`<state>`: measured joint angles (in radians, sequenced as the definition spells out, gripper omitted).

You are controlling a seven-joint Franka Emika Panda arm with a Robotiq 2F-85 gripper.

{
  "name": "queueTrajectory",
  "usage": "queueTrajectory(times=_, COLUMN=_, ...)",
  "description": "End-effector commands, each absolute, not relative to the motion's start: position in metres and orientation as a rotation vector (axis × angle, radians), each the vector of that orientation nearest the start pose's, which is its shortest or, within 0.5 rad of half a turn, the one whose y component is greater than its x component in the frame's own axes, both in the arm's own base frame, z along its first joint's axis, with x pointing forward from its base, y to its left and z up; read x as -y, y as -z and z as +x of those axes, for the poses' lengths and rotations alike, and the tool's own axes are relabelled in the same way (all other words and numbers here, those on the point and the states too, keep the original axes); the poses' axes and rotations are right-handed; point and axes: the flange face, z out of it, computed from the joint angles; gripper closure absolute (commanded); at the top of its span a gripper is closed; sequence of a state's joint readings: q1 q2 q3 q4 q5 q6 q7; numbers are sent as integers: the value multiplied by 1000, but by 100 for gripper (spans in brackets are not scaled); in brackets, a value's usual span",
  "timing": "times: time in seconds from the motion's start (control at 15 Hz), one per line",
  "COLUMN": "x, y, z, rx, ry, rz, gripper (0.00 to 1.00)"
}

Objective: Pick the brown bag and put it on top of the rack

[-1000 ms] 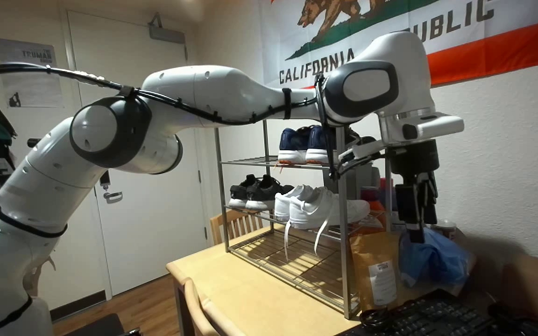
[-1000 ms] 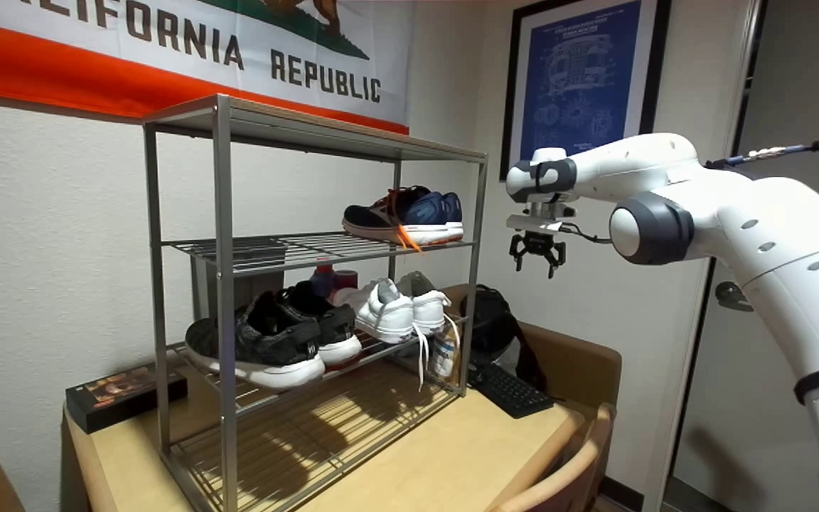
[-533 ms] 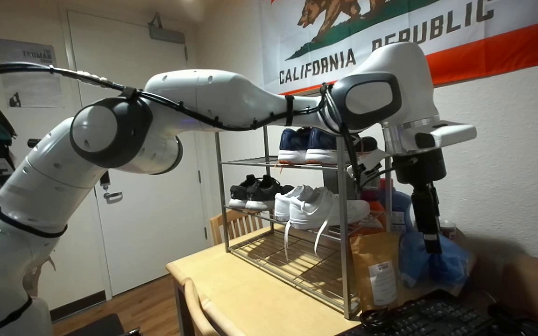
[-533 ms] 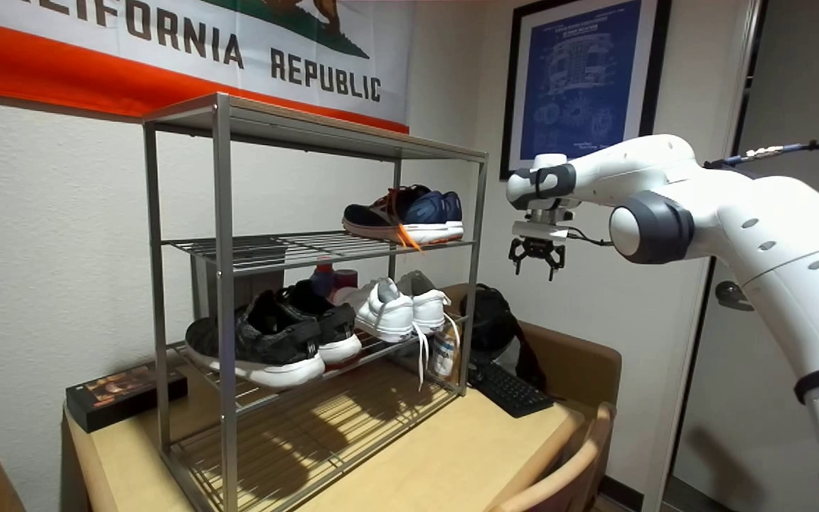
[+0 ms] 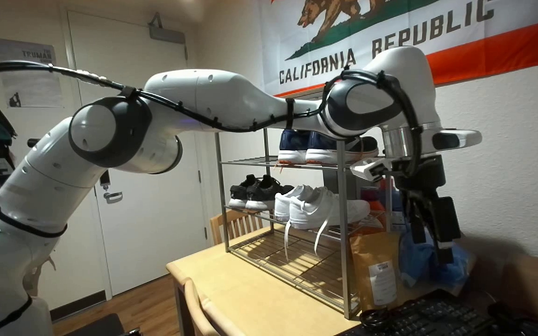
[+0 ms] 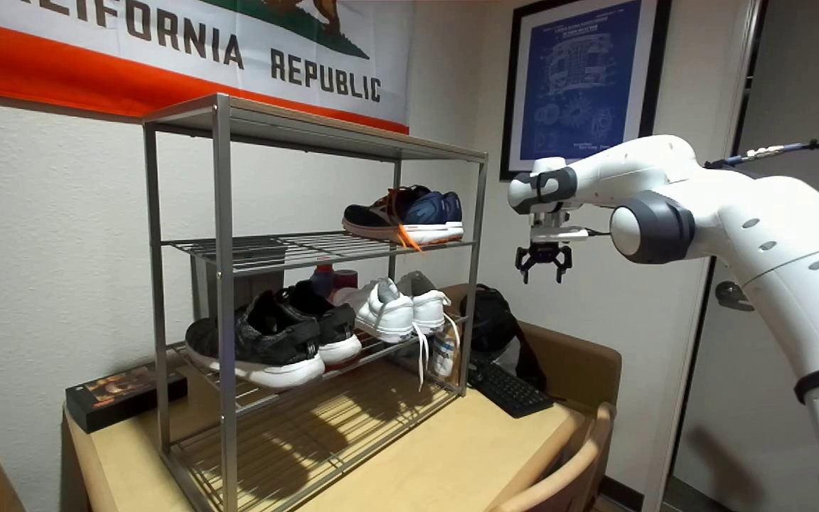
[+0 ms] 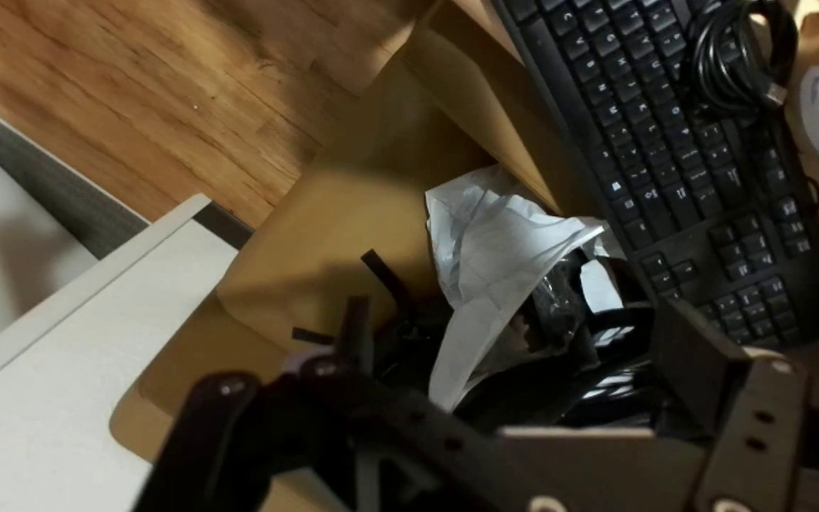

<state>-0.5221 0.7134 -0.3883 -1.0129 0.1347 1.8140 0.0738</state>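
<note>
In an exterior view, the tool (image 5: pixel 432 250), its jaws wide apart and holding nothing, hung right of the brown bag (image 5: pixel 373 261), which stood on the worktop (image 5: pixel 259 293) just right of the rack (image 5: pixel 345 261)

golden-brown bag (image 5: pixel 372 254), grey rack (image 6: pixel 224 213), white shoes (image 5: pixel 312 212), streaky brown floor (image 7: pixel 153 92)

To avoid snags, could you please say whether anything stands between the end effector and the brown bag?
The keyboard and coiled cable lie low between the end effector and the brown bag; nothing visible blocks passing above.
</note>
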Motion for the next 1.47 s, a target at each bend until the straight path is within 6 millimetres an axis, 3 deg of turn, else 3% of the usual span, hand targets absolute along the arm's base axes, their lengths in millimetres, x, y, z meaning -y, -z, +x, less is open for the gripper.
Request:
queueTrajectory(times=0.0, x=522, y=-464, z=545, rx=-1391, ry=116, rz=-2994, gripper=0)
queueTrajectory(times=0.33, x=522, y=-463, z=545, rx=-1377, ry=123, rz=-2951, gripper=0)
queueTrajectory(times=0.67, x=497, y=-460, z=569, rx=-1252, ry=225, rz=-2923, gripper=0)
queueTrajectory(times=1.0, x=472, y=-444, z=595, rx=-1097, ry=245, rz=-2962, gripper=0)
queueTrajectory(times=1.4, x=469, y=-427, z=604, rx=-997, ry=269, rz=-2938, gripper=0)
